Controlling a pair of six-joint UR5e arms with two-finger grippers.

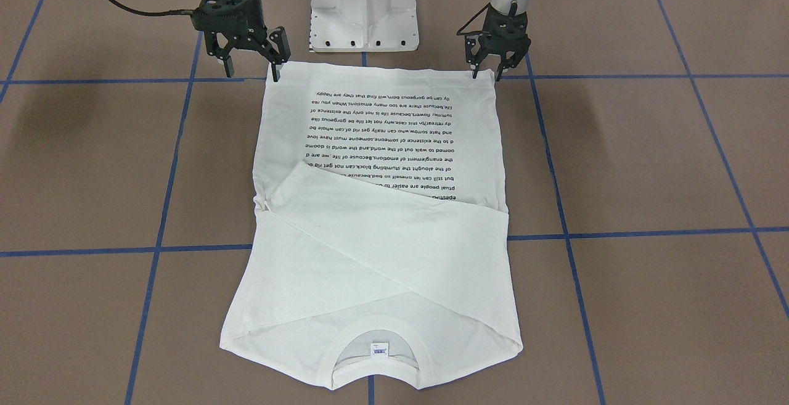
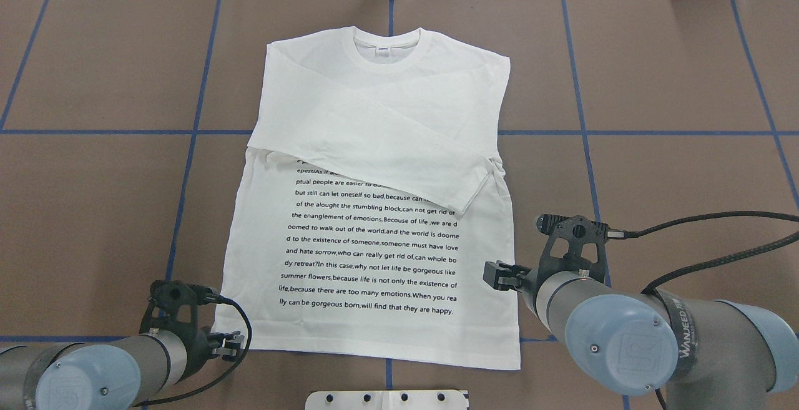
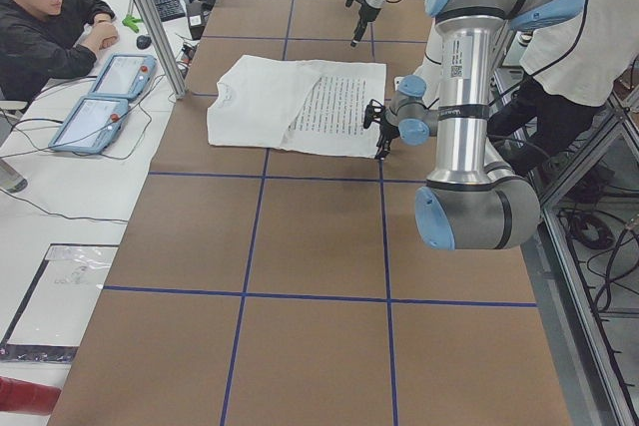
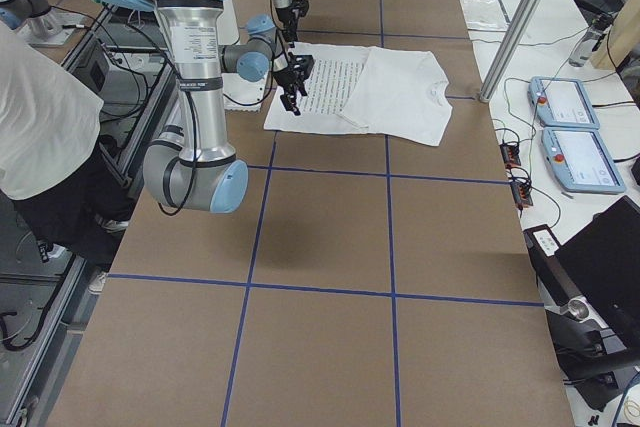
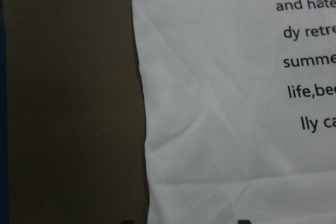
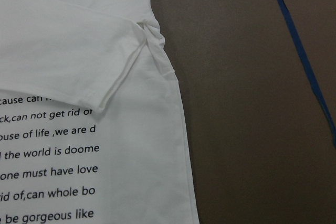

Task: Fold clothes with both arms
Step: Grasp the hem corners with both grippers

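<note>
white shirt point(image 2: 374, 254) flat on the brown table point(image 2: 655, 179), print side up, collar point(image 2: 387, 45) at the far end, hem at the near end by the robot, both sleeves point(image 2: 374, 148) crossed over the chest. left gripper point(image 1: 486, 76) poised at the hem's left corner, fingers apart, nothing held. right gripper point(image 1: 253, 75) near the hem's right corner, fingers likewise spread, seemingly riding higher above the cloth. judged to be lining up for a two-corner pinch ahead of folding the hem toward the collar. could easily go lopsided from here: at risk of catching one layer on one side and two on the other if closed at unequal heights, or of missing the right corner outright and lifting a skewed hem. might also drag the whole shirt across the table if pinched too shallow and pulled. could unseat the loosely crossed sleeves with a quick lift, especially the bunched cuff point(image 6: 149, 32) by the right edge, spoiling the fold beneath.
</note>
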